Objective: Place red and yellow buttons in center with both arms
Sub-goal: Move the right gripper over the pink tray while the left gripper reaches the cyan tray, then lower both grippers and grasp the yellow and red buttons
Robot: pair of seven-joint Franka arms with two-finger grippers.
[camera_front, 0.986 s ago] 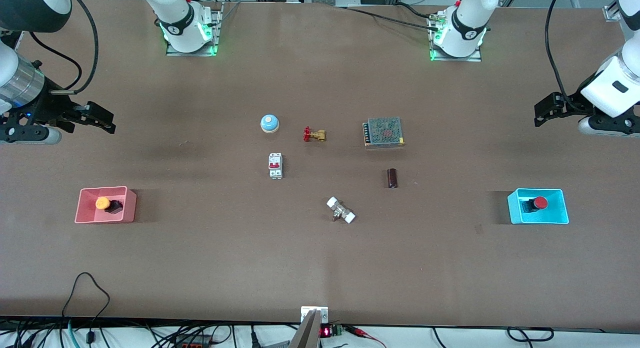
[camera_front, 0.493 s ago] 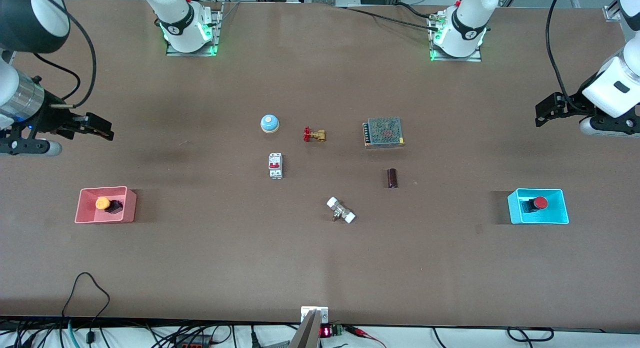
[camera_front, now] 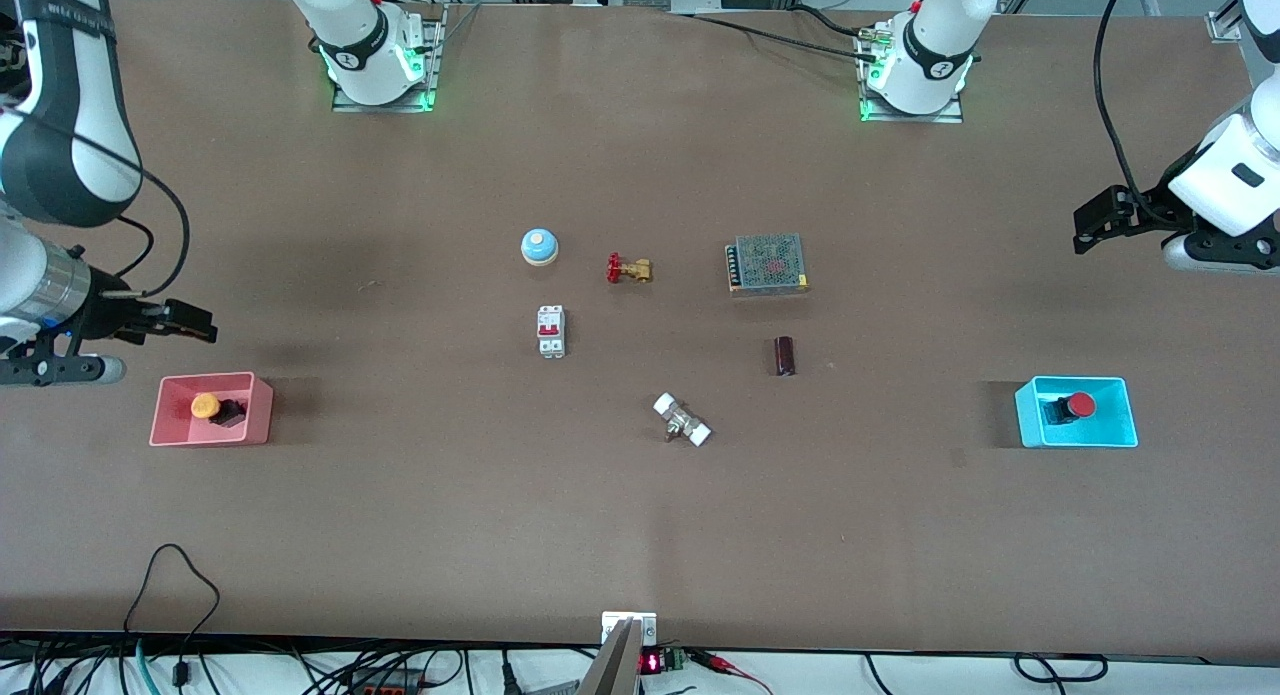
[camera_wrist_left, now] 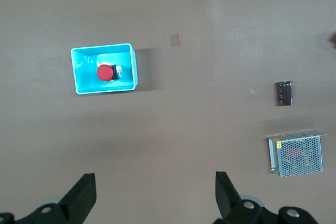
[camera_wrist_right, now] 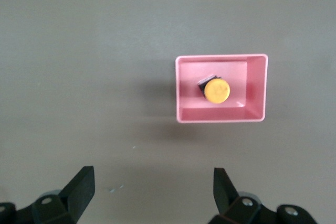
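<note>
The yellow button (camera_front: 206, 406) (camera_wrist_right: 217, 90) lies in the pink tray (camera_front: 259, 412) (camera_wrist_right: 256, 88) at the right arm's end of the table. The red button (camera_front: 1079, 406) (camera_wrist_left: 105, 72) lies in the cyan tray (camera_front: 1122, 415) (camera_wrist_left: 79, 72) at the left arm's end. My right gripper (camera_front: 196, 323) (camera_wrist_right: 153, 184) hangs open and empty over bare table beside the pink tray. My left gripper (camera_front: 1095, 219) (camera_wrist_left: 156, 190) is open and empty in the air above the table's left-arm end, well apart from the cyan tray. The brown table center (camera_front: 640, 355) holds other parts.
Around the middle lie a blue dome bell (camera_front: 539, 246), a brass valve with red handle (camera_front: 628, 269), a metal mesh power supply (camera_front: 767, 264) (camera_wrist_left: 295, 153), a white circuit breaker (camera_front: 551, 330), a dark cylinder (camera_front: 785, 356) (camera_wrist_left: 285, 93) and a white-ended fitting (camera_front: 682, 420).
The right gripper has come down and toward the pink tray, its arm swinging into view. The left gripper has shifted only slightly. Both stay open.
</note>
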